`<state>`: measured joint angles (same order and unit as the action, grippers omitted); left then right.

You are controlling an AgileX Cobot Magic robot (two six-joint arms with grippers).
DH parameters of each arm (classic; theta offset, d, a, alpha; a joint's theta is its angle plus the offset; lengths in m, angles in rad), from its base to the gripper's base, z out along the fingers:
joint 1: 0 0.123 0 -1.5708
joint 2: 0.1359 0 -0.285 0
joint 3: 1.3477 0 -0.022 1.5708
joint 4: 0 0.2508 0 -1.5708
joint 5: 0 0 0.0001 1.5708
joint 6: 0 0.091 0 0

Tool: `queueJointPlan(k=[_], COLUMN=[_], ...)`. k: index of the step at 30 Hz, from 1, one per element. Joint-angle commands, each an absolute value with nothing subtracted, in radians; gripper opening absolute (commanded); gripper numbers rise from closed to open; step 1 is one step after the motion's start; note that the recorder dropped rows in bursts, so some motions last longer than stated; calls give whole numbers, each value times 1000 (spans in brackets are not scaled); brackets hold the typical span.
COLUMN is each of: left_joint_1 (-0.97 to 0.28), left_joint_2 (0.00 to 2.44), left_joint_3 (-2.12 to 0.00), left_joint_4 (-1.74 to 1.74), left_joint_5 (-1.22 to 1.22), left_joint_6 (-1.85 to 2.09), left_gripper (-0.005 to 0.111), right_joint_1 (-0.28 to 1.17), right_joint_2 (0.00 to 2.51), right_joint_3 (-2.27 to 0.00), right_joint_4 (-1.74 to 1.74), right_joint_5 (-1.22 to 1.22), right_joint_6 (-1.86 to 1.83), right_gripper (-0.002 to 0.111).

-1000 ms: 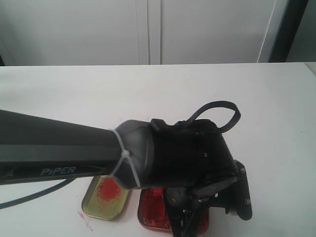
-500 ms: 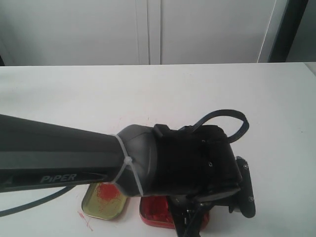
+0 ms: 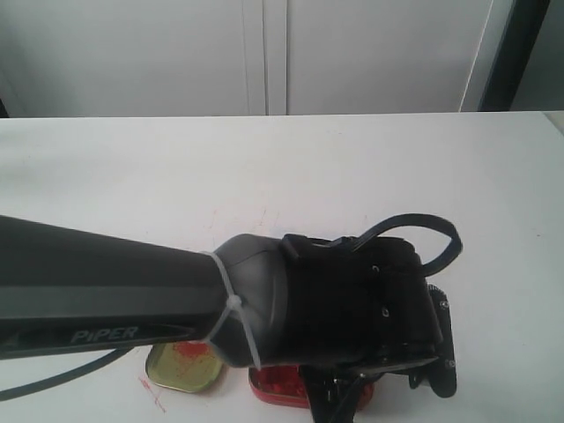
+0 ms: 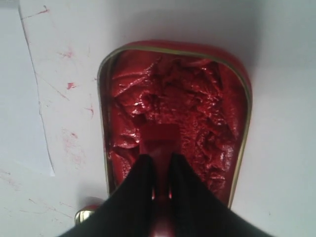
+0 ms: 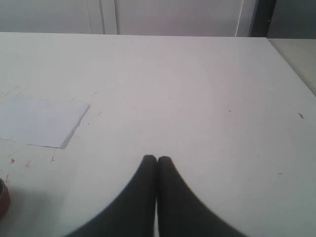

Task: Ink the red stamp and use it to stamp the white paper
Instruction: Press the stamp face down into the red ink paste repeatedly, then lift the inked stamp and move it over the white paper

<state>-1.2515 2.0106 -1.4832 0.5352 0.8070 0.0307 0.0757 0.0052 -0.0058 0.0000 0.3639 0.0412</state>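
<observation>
As it touches the paste [image 4: 202, 103], the red stamp [image 4: 160, 139] sits clamped between left fingers [image 4: 137, 183].

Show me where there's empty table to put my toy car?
The far table, between the back wall and the left arm, is bare. So is the patch between the white paper and the right gripper. Crowded in front: gold tin and red tin under that arm.

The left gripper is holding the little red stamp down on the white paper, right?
Not quite. The left gripper is holding the red stamp down in the tin of red paste, not on the white paper. The left wrist view shows it; the paper appears in the right wrist view with no stamp on it.
</observation>
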Motion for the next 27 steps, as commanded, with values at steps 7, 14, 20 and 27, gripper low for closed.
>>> queueJointPlan(k=[7,14,20,27], left_joint_1=[-1254,-1197,-1140,-1093], left_joint_2=[1960,1936,1936,1936], left_joint_3=[-1479,-1511,-1579,-1637], left_joint_4=[559,516,452,385], left_joint_5=[893,935,963,974], left_joint_6=[40,54,92,154], left_gripper=[0,0,0,0], right_joint_1=[69,69,69,69], right_joint_2=[0,0,0,0], right_joint_3=[0,0,0,0], right_joint_4=[0,0,0,0], right_joint_5=[349,349,349,349], right_joint_6=[42,42,42,42], right_gripper=[0,0,0,0])
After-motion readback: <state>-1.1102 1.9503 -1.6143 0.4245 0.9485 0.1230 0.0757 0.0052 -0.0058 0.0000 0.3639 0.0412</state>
